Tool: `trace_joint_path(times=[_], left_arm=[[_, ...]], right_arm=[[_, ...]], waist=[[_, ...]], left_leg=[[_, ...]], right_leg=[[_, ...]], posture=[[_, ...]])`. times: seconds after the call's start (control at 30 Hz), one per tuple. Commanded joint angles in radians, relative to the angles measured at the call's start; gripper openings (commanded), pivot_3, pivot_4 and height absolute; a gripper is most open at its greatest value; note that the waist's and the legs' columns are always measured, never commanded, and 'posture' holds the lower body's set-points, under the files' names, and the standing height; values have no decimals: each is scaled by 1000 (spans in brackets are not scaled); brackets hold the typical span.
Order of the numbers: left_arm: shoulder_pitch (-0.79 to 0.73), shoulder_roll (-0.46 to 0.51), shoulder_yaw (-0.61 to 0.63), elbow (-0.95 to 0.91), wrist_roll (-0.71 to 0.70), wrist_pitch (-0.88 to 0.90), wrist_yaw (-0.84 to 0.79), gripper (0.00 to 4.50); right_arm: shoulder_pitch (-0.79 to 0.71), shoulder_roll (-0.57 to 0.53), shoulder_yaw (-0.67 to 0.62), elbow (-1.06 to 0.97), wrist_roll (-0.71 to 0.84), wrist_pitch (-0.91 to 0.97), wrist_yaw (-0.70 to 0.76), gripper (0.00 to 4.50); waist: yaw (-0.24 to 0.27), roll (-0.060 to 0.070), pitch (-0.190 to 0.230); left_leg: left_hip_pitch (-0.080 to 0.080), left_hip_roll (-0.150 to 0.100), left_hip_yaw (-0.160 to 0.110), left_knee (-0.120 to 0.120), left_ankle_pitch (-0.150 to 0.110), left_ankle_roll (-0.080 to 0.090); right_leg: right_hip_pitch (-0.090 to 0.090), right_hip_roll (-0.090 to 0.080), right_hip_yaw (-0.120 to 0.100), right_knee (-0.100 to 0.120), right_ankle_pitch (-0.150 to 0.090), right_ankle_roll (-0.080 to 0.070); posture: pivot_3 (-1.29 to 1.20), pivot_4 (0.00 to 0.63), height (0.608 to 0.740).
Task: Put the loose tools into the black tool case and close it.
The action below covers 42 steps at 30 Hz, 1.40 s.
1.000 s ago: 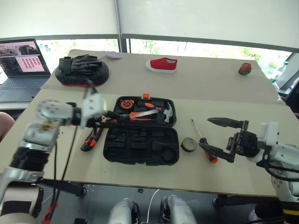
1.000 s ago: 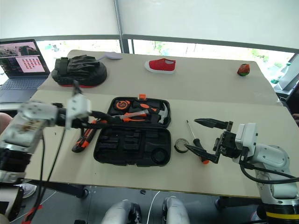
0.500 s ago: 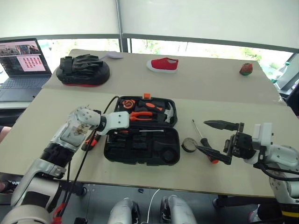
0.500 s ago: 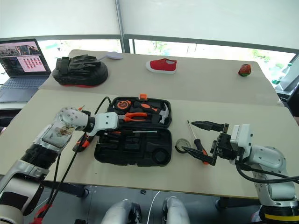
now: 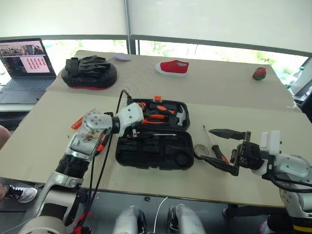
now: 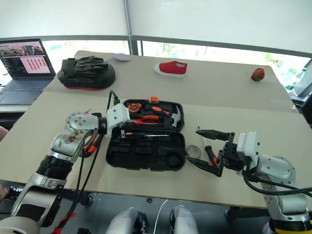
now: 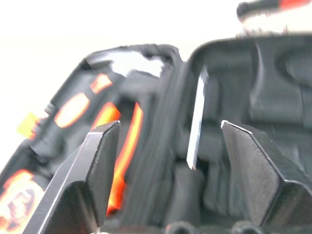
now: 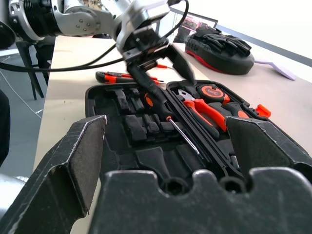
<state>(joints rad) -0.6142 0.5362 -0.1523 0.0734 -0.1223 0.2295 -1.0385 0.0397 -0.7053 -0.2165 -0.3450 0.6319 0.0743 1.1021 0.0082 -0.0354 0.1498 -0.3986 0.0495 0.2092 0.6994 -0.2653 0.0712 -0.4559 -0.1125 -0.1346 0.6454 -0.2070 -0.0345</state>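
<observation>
Now that your left gripper (image 8: pixel 158 53) is spreading off the black-and-orange screwdriver (image 8: pixel 168 117), it is lying in the black tool case (image 6: pixel 146 155) (right gripper (image 6: pixel 210 148) gaping empty).

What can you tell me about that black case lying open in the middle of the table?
The black tool case is a moulded plastic clamshell with rounded corners, lying open and flat on the beige table. Its far half holds orange-handled pliers, a hammer and a tape measure, with a small orange latch at the far edge. The near half has shaped, mostly empty slots; a black-and-orange screwdriver lies near the hinge. The left gripper, open, hovers over its left end.
</observation>
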Motion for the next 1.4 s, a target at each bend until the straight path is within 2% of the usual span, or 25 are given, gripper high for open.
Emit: trace_joint_path(times=[0.03,0.1,0.27,0.57,0.63,0.73,0.8,0.83,0.87,0.93,0.97,1.0,1.1,1.2,1.27,1.4], left_arm=[[59,-29,36,-11,-24,30,70,2843],[76,-53,24,-3,-13,33,96,1983],[99,-78,-43,22,60,25,146,263],[108,-88,-145,49,127,99,148,263],[100,-109,-141,45,119,130,167,263],[98,-116,-124,54,125,77,185,263],[114,-134,-49,31,44,6,169,263],[126,-139,-3,10,-14,-26,145,778],[140,-140,42,-11,-75,-65,108,969],[174,-107,127,-40,-198,-131,-7,1726],[190,-83,151,-48,-250,-164,-84,1925],[198,-56,165,-48,-283,-181,-149,2396],[208,49,186,-54,-351,-130,-282,3304],[257,119,230,-62,-420,-132,-387,4481],[308,182,248,-49,-425,-157,-471,4481],[332,178,294,22,-441,-229,-504,4481]], right_arm=[[-19,-15,-32,-8,15,11,-1,4500],[-23,-13,-30,-7,14,13,-4,4500],[-12,-5,-30,-14,13,16,-6,4500],[9,4,-36,-31,13,19,-33,4500],[28,7,-38,-37,10,19,-44,4500],[45,18,-55,-34,1,18,-83,4500],[73,39,-101,-24,6,19,-138,4500],[97,49,-130,-21,6,16,-163,4500],[127,58,-159,-22,2,11,-179,4500],[229,75,-221,-37,-25,5,-209,4500],[277,81,-245,-50,-39,16,-232,4500],[315,91,-262,-66,-33,37,-255,4500],[410,111,-285,-94,-49,72,-306,4500],[507,131,-304,-95,-90,67,-328,4500],[597,157,-324,-95,-122,83,-359,4500],[660,186,-327,-85,-147,46,-357,4500]], waist=[[-3,0,0],[0,0,0],[7,0,0],[10,3,-2],[12,5,-4],[18,7,-5],[20,7,-5],[20,7,-5],[20,7,-5],[18,7,-5],[18,7,-5],[17,7,-5],[10,9,-7],[2,13,-9],[-2,14,-10],[4,15,-10]], left_leg=[[0,0,0,0,0,0],[0,0,0,0,0,0],[0,-1,-1,0,0,0],[1,-1,-2,0,0,0],[2,-1,-2,0,-1,1],[2,-1,-2,0,-2,2],[2,-1,-3,0,-2,2],[2,-1,-3,0,-2,2],[1,-1,-3,0,-2,3],[-2,-1,-3,0,-2,3],[-3,0,-3,0,-1,2],[-2,0,-3,0,-1,1],[0,0,-3,-2,0,-2],[0,0,-3,-2,-4,-9],[1,0,-3,-2,-7,-6],[1,0,-4,-5,-7,-7]], right_leg=[[0,0,0,0,0,0],[0,0,0,1,0,0],[0,0,-2,0,0,0],[2,-2,-2,0,0,0],[3,-2,-2,0,0,0],[4,-2,-2,-1,0,1],[4,-2,-2,-1,0,1],[4,-2,-3,-2,1,1],[4,-3,-2,-2,1,1],[1,-3,-3,-3,1,1],[0,-3,-3,-2,2,-1],[0,-3,-3,-2,2,-2],[1,-2,-4,-2,-1,0],[2,-2,-3,-2,-1,2],[2,-2,-1,-2,-1,2],[0,-1,-1,-2,-2,1]], posture=[[0,150,740],[0,150,740],[0,150,740],[0,150,740],[0,150,740],[0,150,740],[0,150,740],[0,150,740],[0,150,740],[0,150,740],[0,150,740],[0,150,740],[0,150,740],[0,150,740],[0,150,740],[0,150,740]])
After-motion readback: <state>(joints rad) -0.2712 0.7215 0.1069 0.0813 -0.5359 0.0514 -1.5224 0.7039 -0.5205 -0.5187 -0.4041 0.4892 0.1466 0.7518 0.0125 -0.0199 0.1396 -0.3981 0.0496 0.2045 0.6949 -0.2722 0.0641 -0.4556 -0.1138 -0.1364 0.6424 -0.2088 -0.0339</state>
